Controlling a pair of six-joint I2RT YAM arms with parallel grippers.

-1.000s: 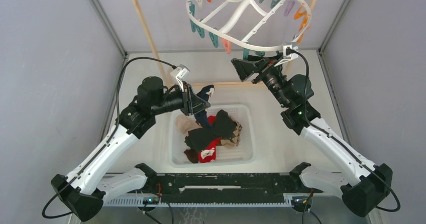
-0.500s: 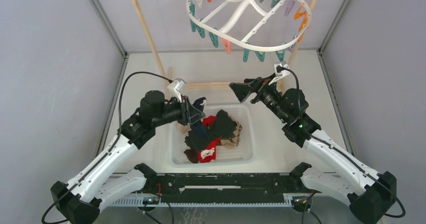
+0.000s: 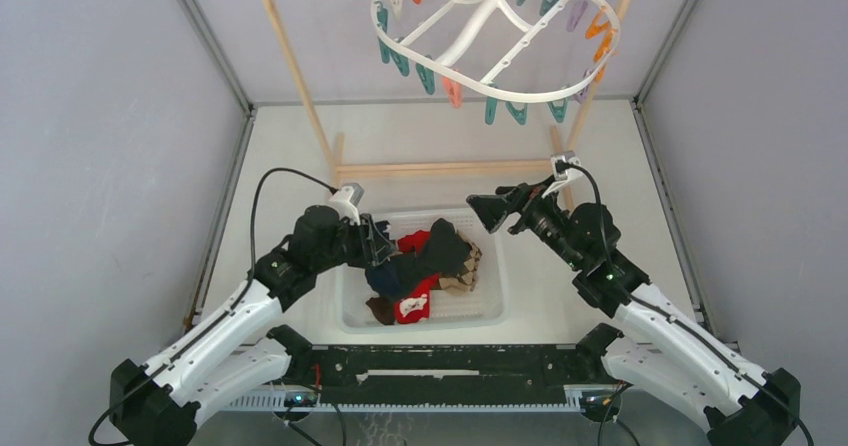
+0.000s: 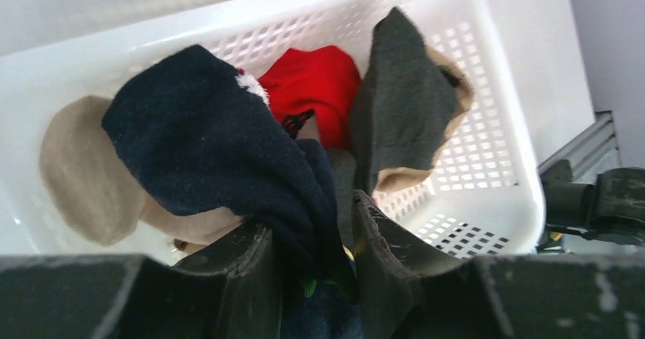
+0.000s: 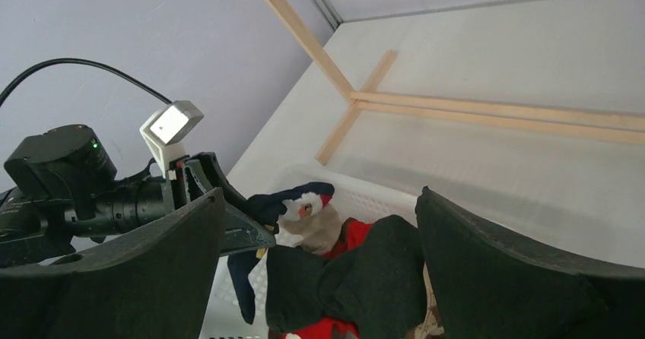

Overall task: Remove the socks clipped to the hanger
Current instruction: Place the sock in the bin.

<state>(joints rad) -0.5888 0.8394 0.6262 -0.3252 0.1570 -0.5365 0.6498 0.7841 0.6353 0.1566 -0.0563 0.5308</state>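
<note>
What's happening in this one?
The left end effector is low over the white basket with a navy sock between its jaws. The sock is draped onto the other socks piled there. The right end effector hangs open and empty above the basket's right side. The hanger overhead shows only bare clips and no socks, so this looks like the last one going in.
</note>
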